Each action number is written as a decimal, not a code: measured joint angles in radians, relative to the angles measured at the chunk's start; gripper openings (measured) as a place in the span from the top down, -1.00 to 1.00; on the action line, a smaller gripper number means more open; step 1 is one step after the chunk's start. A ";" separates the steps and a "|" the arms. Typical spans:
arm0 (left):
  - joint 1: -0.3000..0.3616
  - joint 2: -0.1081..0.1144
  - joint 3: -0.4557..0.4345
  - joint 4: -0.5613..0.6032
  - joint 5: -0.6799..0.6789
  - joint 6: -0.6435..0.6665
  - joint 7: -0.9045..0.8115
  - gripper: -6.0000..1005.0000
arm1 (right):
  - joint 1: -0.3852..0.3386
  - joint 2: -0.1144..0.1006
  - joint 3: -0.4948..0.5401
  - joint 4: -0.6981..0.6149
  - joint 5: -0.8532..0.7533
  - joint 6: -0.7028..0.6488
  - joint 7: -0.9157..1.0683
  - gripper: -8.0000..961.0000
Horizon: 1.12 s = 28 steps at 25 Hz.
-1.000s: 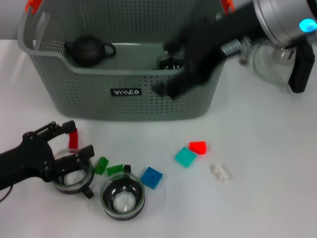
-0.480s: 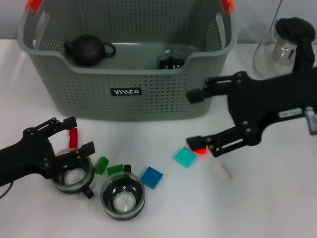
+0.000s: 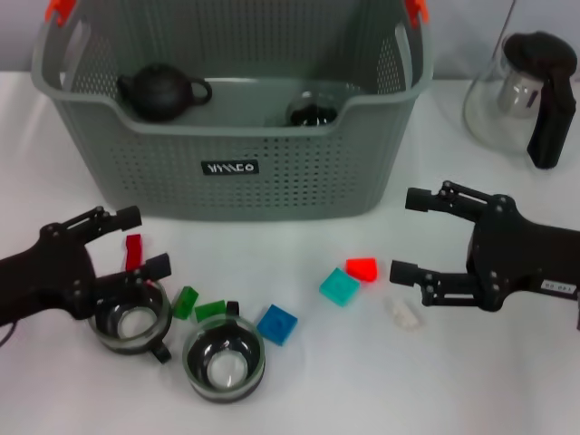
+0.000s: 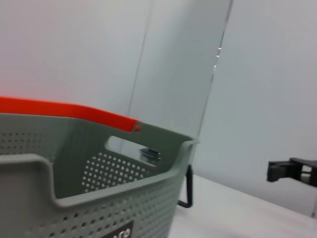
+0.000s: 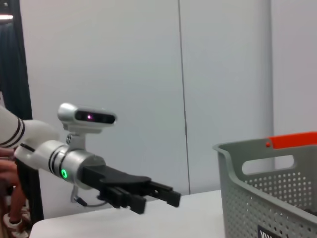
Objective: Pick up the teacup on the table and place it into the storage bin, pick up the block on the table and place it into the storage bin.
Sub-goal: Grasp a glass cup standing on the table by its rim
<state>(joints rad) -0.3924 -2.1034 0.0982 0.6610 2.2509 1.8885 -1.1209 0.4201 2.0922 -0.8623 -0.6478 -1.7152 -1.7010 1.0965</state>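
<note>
The grey-green storage bin stands at the back, holding a dark teapot and a glass cup. Two glass teacups sit at the front left, one just below my left gripper, the other to its right. My left gripper is open, with a small red block on the table well below its fingers. My right gripper hangs open high over the table, just right of a red block and a teal block. A blue block, two green blocks and a clear block also lie there.
A glass pitcher with a black handle stands at the back right, behind my right arm. The bin's rim fills the left wrist view, with my right gripper far off. The right wrist view shows the left arm beside the bin.
My right arm swung from over the bin to well above the table on the right, its open fingers now beside the red block. My left gripper shifted slightly by the teacup.
</note>
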 joint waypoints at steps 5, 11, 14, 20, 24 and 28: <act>0.000 0.002 0.024 0.204 -0.007 0.158 -0.163 -0.71 | -0.004 0.000 -0.003 0.022 -0.001 0.018 -0.011 -0.97; -0.003 0.004 0.320 0.416 0.007 0.156 -0.482 -0.71 | -0.004 0.000 -0.001 0.044 -0.001 0.027 -0.010 -0.97; -0.049 0.005 0.444 0.449 0.066 0.134 -0.544 -0.71 | -0.002 0.002 -0.002 0.049 -0.001 0.032 -0.012 -0.97; -0.148 -0.003 0.539 0.413 0.193 0.073 -0.574 -0.71 | 0.001 0.002 0.005 0.054 -0.001 0.033 -0.012 -0.97; -0.193 -0.017 0.654 0.414 0.229 -0.006 -0.575 -0.71 | 0.003 0.002 0.005 0.055 -0.001 0.039 -0.016 -0.97; -0.225 -0.029 0.775 0.436 0.240 -0.074 -0.588 -0.71 | 0.006 0.000 0.006 0.055 0.000 0.045 -0.014 -0.97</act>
<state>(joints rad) -0.6171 -2.1326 0.8731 1.0970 2.4911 1.8145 -1.7090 0.4261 2.0922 -0.8566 -0.5926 -1.7156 -1.6561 1.0829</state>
